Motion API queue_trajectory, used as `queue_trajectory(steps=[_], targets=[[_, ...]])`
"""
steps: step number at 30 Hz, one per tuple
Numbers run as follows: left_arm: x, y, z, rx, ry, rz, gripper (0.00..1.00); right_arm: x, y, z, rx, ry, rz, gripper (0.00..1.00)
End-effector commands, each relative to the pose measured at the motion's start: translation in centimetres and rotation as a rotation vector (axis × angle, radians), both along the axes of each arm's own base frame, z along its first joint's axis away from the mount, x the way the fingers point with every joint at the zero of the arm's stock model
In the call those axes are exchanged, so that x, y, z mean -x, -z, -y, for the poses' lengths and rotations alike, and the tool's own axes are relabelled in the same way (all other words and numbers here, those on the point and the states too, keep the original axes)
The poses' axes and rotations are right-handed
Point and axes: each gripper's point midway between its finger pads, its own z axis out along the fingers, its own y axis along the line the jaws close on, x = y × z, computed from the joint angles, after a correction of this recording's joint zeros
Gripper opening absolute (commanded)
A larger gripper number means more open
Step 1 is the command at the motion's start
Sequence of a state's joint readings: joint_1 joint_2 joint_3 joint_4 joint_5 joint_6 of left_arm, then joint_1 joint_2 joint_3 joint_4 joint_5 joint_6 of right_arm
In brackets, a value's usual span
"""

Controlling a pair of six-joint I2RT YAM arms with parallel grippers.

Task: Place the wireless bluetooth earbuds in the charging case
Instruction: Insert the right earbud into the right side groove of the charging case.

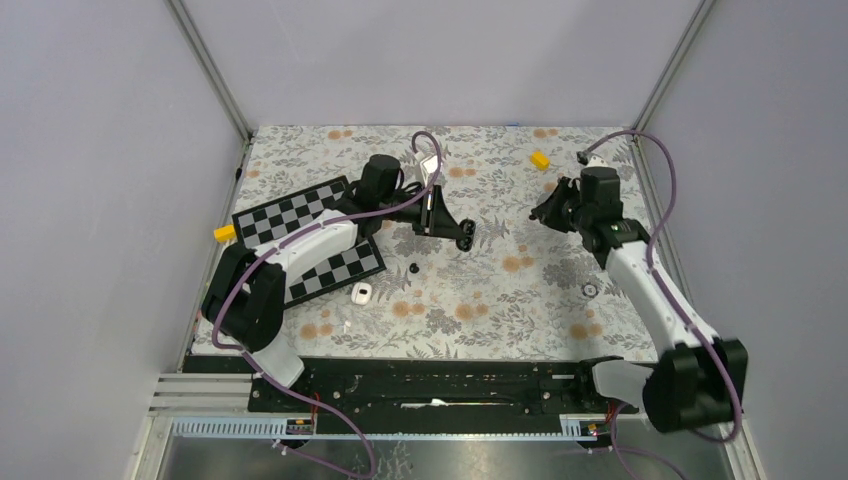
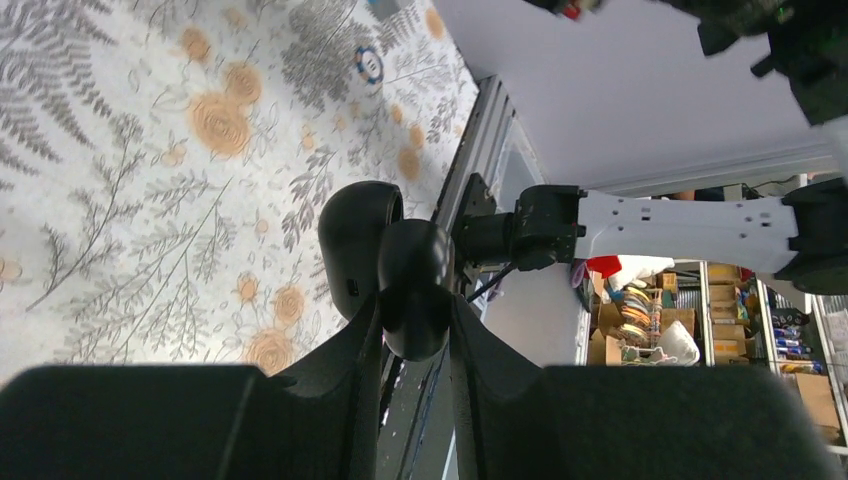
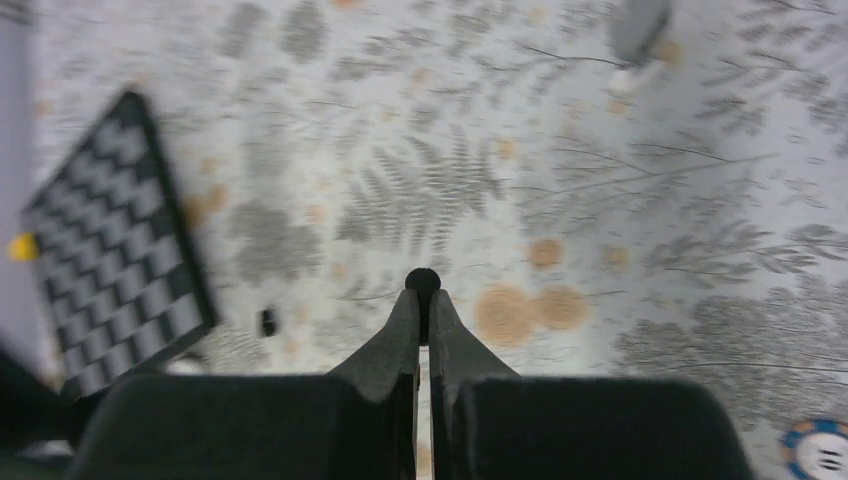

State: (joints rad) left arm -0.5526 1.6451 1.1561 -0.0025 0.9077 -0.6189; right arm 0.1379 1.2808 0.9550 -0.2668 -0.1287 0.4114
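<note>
My left gripper [image 1: 465, 236] is shut on the black charging case [image 2: 385, 258] and holds it above the middle of the table; in the left wrist view [image 2: 415, 312] the case's two rounded halves stick out past the fingertips. My right gripper [image 1: 543, 210] is shut on a small black earbud [image 3: 422, 279], which peeks out above the tips in the right wrist view [image 3: 422, 298]. It hovers right of the case, apart from it. A second black earbud [image 1: 413, 268] lies on the floral mat, also seen in the right wrist view [image 3: 267, 321].
A checkerboard plate lies at the left under my left arm. A small white object [image 1: 362, 292] sits near it. Yellow blocks sit at the back [image 1: 540, 159] and left edge [image 1: 224, 232]. A poker chip [image 1: 590, 289] lies at the right.
</note>
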Motion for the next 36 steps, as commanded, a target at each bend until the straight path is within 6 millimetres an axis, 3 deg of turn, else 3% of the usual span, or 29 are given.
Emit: queue_trajectory(steps=[1, 5, 11, 21, 36], targets=[[-0.5, -3.1, 1.2, 0.139, 0.047, 0.092, 0.00, 2.2, -4.8, -5.1, -0.201, -0.084, 0.133, 0.00], [-0.3, -3.9, 1.4, 0.196, 0.066, 0.110, 0.00, 3.8, -7.4, -8.2, -0.232, -0.134, 0.198, 0.00], [-1.0, -3.2, 1.5, 0.158, 0.037, 0.089, 0.00, 4.8, -9.9, -10.2, -0.285, -0.175, 0.255, 0.00], [-1.7, -2.2, 1.5, 0.104, -0.017, 0.040, 0.00, 4.4, -10.1, -12.6, -0.293, -0.194, 0.262, 0.00], [-2.2, -2.3, 1.8, 0.113, -0.056, -0.059, 0.00, 3.0, -8.4, -13.8, -0.207, -0.178, 0.263, 0.00]])
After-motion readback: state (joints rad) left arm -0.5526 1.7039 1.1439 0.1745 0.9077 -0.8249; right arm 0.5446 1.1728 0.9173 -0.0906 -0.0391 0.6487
